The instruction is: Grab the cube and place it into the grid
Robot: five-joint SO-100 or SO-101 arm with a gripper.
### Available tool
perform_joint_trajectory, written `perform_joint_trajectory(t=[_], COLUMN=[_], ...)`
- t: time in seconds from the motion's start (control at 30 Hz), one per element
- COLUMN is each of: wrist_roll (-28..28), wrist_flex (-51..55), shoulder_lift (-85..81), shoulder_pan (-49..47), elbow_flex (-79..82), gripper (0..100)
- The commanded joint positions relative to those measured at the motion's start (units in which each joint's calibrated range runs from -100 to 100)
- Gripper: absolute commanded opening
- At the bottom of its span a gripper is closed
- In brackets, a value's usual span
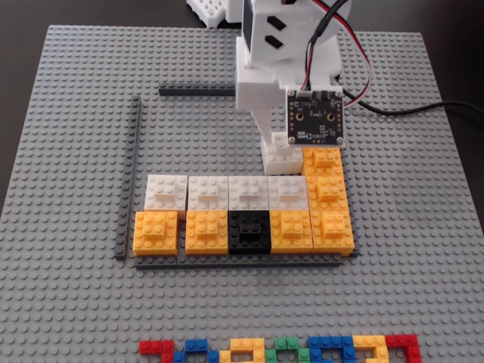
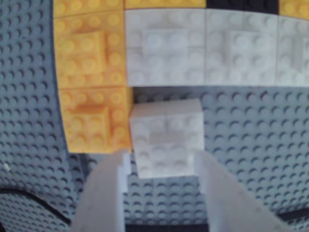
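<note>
A white cube (image 2: 166,137) sits low on the grey baseplate inside the grid, right beside an orange block (image 2: 96,118) and just behind the row of white blocks (image 2: 203,48). My gripper (image 2: 163,159) is shut on the cube's near end, one finger on each side. In the fixed view the gripper (image 1: 281,151) stands over the cube (image 1: 283,160), left of the orange column (image 1: 325,189). The grid is outlined by dark bars at the left (image 1: 136,178), the back (image 1: 198,91) and the front (image 1: 238,265). It holds several white, several orange and one black block (image 1: 249,231).
The arm's white body (image 1: 276,60) and the camera board (image 1: 316,117) hang over the grid's back right, with cables (image 1: 393,110) trailing right. A row of multicoloured bricks (image 1: 280,352) lies at the front edge. Spare white blocks (image 1: 210,9) lie behind the baseplate.
</note>
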Motion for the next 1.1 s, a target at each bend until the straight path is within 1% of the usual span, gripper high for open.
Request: perform_joint_trajectory(t=[0.0, 0.23, 0.33, 0.53, 1.07], wrist_roll=[-0.1, 0.0, 0.0, -0.1, -0.6], wrist_flex=[-0.4, -0.7, -0.7, -0.7, 0.4], shoulder_lift=[-0.9, -1.0, -1.2, -1.3, -1.2], shoulder_pan=[0.5, 0.6, 0.6, 0.7, -0.4], elbow_flex=[-0.1, 0.5, 0.7, 0.3, -5.5], gripper=[15, 12, 8, 6, 7])
